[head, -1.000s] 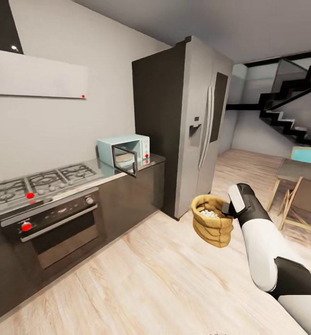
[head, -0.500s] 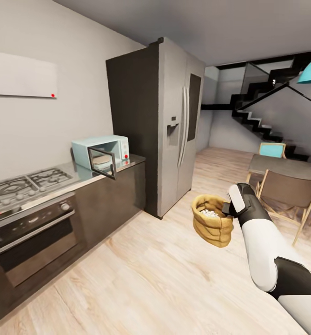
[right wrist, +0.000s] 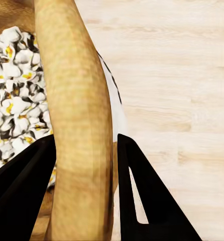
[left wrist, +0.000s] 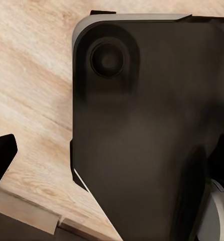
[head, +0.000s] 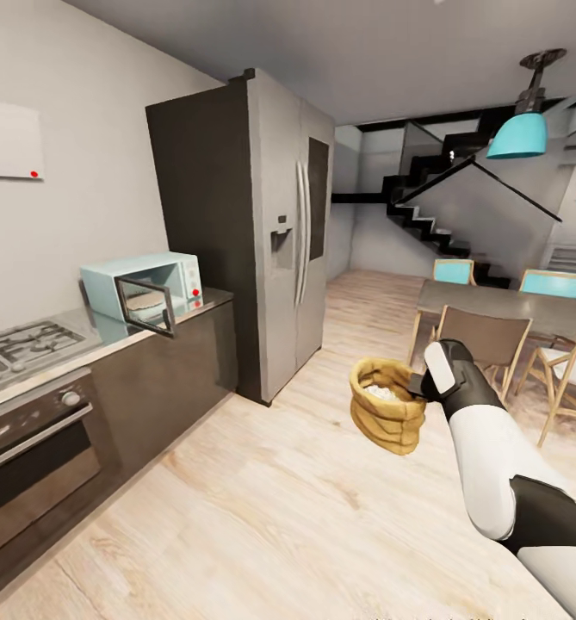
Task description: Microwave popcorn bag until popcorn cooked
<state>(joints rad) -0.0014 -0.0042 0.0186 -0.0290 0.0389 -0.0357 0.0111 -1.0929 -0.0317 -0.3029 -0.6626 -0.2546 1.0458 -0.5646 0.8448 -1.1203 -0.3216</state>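
- Head view: The right gripper (head: 418, 384) holds the popcorn bag (head: 386, 406) by its rolled rim, up in the air over the wooden floor (head: 262, 508). White popcorn (head: 379, 390) shows inside the bag. The microwave (head: 143, 285) sits far off on the countertop (head: 107, 331), next to the tall grey fridge (head: 253, 228). Its door (head: 145, 306) hangs open. A gas hob (head: 16, 342) is on the countertop too, with a black oven (head: 29, 456) under it. A table with chairs (head: 494, 331) stands behind the bag.
- Left wrist view: A big dark robot part (left wrist: 152, 125) sits over the wooden floor. One cannot tell if the left claw is open or closed.
- Right wrist view: The two black fingers (right wrist: 142, 196) pinch the tan rim of the bag, one inside and one outside. Fluffy white and yellow popcorn fills the bag.
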